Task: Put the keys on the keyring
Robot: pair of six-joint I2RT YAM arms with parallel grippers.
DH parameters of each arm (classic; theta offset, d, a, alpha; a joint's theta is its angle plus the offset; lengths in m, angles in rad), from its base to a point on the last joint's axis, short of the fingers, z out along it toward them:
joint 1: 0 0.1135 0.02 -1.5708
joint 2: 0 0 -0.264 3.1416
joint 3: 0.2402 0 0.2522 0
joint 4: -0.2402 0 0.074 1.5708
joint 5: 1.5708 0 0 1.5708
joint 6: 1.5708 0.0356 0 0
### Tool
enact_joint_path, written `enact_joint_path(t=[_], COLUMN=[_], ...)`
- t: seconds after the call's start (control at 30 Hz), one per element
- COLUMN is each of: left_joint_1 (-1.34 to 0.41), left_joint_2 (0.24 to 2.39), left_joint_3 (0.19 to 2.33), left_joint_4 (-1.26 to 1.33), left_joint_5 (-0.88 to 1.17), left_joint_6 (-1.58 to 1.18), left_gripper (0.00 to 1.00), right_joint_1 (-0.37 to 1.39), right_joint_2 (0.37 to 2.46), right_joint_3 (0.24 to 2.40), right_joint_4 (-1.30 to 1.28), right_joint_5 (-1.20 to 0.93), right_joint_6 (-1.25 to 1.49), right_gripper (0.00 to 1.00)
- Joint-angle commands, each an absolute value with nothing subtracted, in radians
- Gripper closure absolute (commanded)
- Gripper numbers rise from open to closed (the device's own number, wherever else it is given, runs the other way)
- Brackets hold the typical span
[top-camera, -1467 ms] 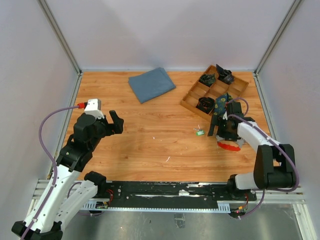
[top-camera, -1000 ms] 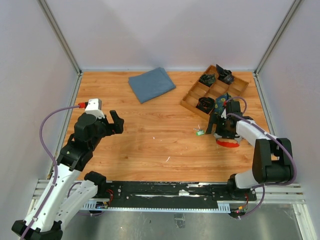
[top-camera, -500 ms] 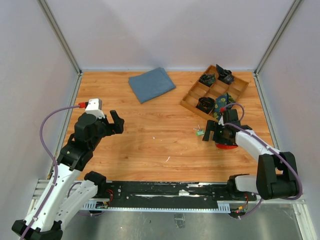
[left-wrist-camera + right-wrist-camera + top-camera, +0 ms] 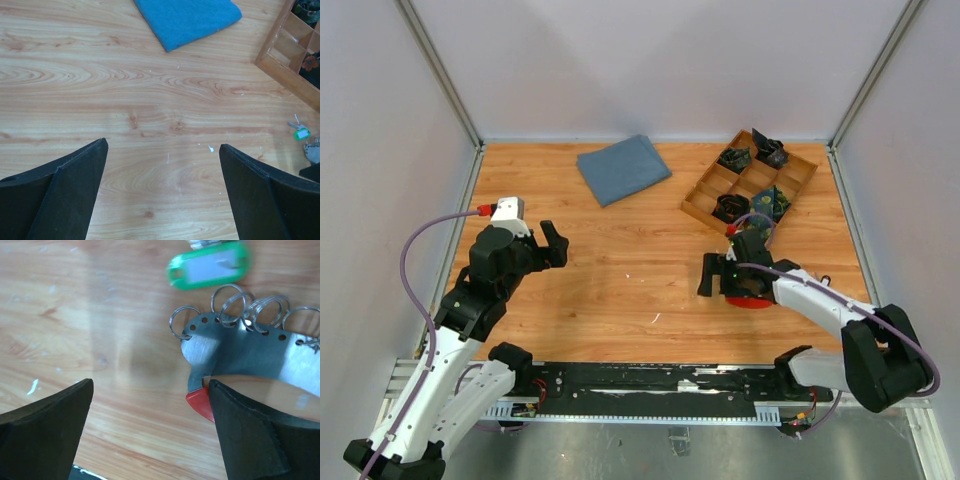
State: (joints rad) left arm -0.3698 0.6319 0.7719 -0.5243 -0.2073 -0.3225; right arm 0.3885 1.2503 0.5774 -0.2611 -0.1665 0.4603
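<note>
Low over the table [image 4: 620, 300], right end effector [image 4: 711, 276]

The left pincer [image 4: 550, 243] high and tilted, jaws wide apart; the right pincer [image 4: 708, 276] low, jaws likewise wide.

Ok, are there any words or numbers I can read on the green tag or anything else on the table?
No words or numbers can be read anywhere.
Green plastic key tag: its pale label window is blurred and looks blank.
Grey metal plate with wire rings: no marks show on it.
</note>
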Motion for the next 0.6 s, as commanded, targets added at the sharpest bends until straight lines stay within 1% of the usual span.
enact_joint_path(t=[0.0, 0.17, 0.3, 0.43, 0.5, 0.57], left_joint_1=[-0.369, -0.369, -0.369, -0.370, -0.369, -0.369], left_joint_2=[0.633, 0.635, 0.632, 0.634, 0.635, 0.638], left_joint_3=[0.765, 0.767, 0.765, 0.765, 0.765, 0.765], left_joint_4=[-0.491, -0.492, -0.491, -0.492, -0.492, -0.492], left_joint_5=[-0.202, -0.205, -0.206, -0.210, -0.212, -0.210], left_joint_6=[-0.318, -0.319, -0.320, -0.320, -0.321, -0.321], left_gripper=[0.00, 0.00, 0.00, 0.00, 0.00, 0.00], right_joint_1=[0.577, 0.830, 0.983, 1.113, 1.157, 1.172], right_joint_2=[1.279, 1.389, 1.553, 1.696, 1.712, 1.698], right_joint_3=[0.516, 0.608, 0.750, 0.921, 1.008, 1.042], right_joint_4=[-0.279, -0.230, -0.192, -0.173, -0.207, -0.238], right_joint_5=[-0.147, -0.071, -0.049, -0.066, -0.033, -0.004], right_joint_6=[0.637, 0.758, 0.774, 0.685, 0.618, 0.566], right_gripper=[0.01, 0.01, 0.02, 0.01, 0.02, 0.01])
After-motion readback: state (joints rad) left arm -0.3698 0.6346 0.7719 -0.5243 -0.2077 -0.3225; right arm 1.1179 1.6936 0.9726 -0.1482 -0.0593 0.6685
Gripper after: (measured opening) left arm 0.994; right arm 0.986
